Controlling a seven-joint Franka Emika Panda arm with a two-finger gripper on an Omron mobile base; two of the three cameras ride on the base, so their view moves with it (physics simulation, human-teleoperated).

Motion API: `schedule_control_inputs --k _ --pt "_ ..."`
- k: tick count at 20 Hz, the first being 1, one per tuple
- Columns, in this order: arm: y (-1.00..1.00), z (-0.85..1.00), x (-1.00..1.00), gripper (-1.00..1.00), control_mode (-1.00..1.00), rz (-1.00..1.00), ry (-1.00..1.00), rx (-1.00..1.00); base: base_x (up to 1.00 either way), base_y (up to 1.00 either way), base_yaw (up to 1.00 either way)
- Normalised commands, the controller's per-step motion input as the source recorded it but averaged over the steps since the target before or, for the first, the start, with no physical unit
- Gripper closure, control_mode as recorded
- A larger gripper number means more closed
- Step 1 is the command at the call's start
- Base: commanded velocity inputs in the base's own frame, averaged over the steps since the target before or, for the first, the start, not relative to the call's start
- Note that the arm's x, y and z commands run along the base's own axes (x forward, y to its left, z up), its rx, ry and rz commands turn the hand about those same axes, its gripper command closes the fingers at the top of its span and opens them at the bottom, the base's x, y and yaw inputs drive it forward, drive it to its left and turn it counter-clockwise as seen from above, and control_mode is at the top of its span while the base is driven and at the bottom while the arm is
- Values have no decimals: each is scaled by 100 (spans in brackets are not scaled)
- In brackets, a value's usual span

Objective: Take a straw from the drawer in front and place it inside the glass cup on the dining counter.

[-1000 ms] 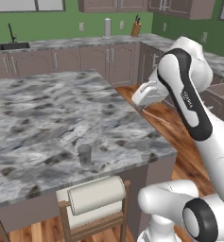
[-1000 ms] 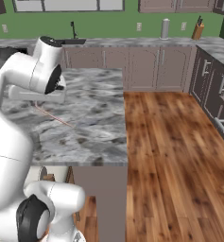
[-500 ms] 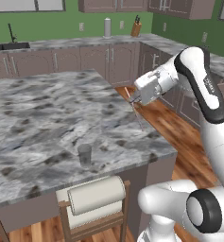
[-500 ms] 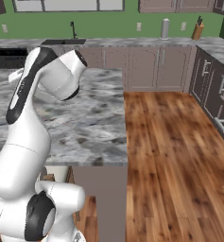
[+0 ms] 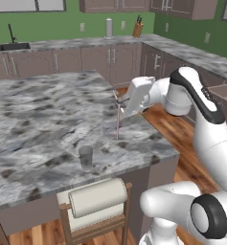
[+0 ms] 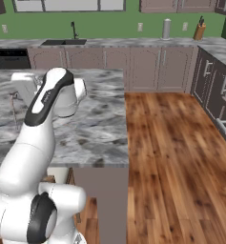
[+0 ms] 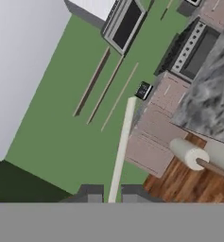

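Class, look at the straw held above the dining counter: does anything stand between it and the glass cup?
Nothing visible does. The straw hangs from the gripper above bare dining counter; the glass cup stands apart, nearer the front edge.

The arm swings in from the right side of the dining counter (image 5: 48,119) and now reaches out over its marbled top. A second ago the gripper (image 5: 119,103) was already inside the counter's right edge, above the stone surface; now it is still above the stone, closer to the glass cup (image 5: 85,156) though still apart from it. The straw (image 5: 118,119) travels with it: earlier it slanted, now it hangs nearly upright from the closed fingertips, its lower end near the countertop.
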Motion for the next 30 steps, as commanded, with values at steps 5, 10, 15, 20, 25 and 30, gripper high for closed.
schedule_control_inputs --k 5,10,15,20,25,30 --pt "48 0 3 100 -100 6 9 10 0 0 0" --pt "20 0 25 100 -100 0 18 0 0 0 0" --pt "2 0 45 100 -100 0 19 0 0 0 0" --pt "0 -1 50 100 -100 0 7 -4 0 0 0" --pt "0 -10 41 100 -100 0 -1 -14 0 0 0" --pt "0 -25 33 100 -100 1 0 -18 0 0 0"
